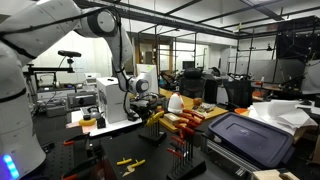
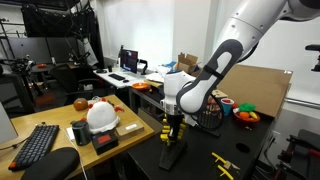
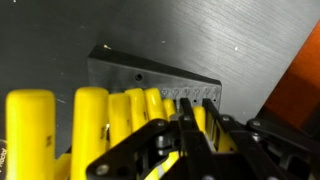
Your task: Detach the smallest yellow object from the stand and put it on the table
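Low in the wrist view, the hand looks clamped on the slim yellow tool; a crooked pull could jam it or tip the stand.

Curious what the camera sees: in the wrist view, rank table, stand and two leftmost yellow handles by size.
Table
Stand and leftmost handle: about alike; handle is nearer
Second handle

the arm is made of smooth, rounded white shells with dark grey bands at the joints, upper right of frame; the gripper is black, built of jointed bar linkages.
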